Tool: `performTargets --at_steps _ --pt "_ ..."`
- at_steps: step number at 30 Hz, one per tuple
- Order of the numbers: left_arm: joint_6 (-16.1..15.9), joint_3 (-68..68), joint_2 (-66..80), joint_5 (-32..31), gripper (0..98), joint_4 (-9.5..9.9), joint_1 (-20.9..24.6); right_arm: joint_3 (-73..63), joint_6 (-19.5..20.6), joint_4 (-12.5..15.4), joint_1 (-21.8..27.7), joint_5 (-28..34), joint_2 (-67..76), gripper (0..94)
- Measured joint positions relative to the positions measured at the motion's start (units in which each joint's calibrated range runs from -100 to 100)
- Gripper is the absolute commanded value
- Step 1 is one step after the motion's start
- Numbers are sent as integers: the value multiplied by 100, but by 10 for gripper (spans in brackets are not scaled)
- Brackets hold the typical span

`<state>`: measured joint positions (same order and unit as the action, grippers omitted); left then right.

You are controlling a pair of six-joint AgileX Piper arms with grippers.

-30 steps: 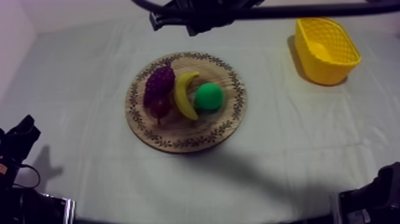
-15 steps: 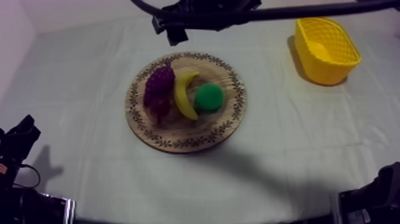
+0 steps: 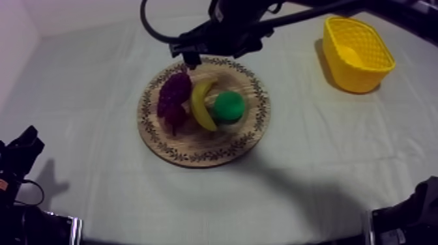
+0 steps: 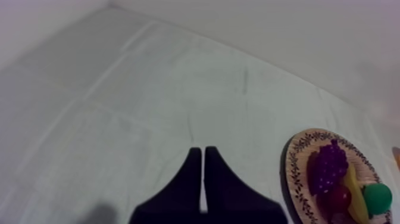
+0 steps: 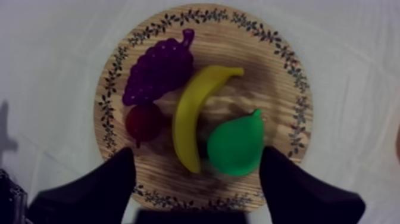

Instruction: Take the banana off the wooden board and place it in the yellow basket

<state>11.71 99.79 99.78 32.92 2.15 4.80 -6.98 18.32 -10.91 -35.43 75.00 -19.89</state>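
Right gripper [image 5: 196,159] hovers released, fingers spread with nothing between them. Banana [image 5: 193,119] lies directly beneath it on the wooden board [image 5: 280,65], between grapes [image 5: 158,71] and pear [image 5: 235,143]. Not yet done: descent, grasp, and transfer to the yellow basket [image 3: 358,52], well apart from the gripper.

**Board sitting mid-table, basket standing far right**

You are looking down on a table [image 3: 85,98] where the board [image 3: 195,148] is sitting near the middle. On it, the banana [image 3: 201,107] is lying in the centre. The grapes [image 3: 173,91] are lying just to its left and the pear [image 3: 228,106] is sitting just to its right. The small red fruit [image 5: 143,122] is sitting before the grapes, beside the banana. The basket [image 3: 345,72] is standing well apart, at the far right. Your right gripper [image 5: 197,155] is hanging over the board's far side.
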Motion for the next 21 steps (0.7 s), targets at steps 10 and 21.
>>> performTargets --at_steps 10,21 --pt "0 0 0 0 1 0 0 -78 69 66 2 -270 -863 574" --pt "0 0 0 0 1 0 0 -354 -87 180 46 -589 -1633 570"
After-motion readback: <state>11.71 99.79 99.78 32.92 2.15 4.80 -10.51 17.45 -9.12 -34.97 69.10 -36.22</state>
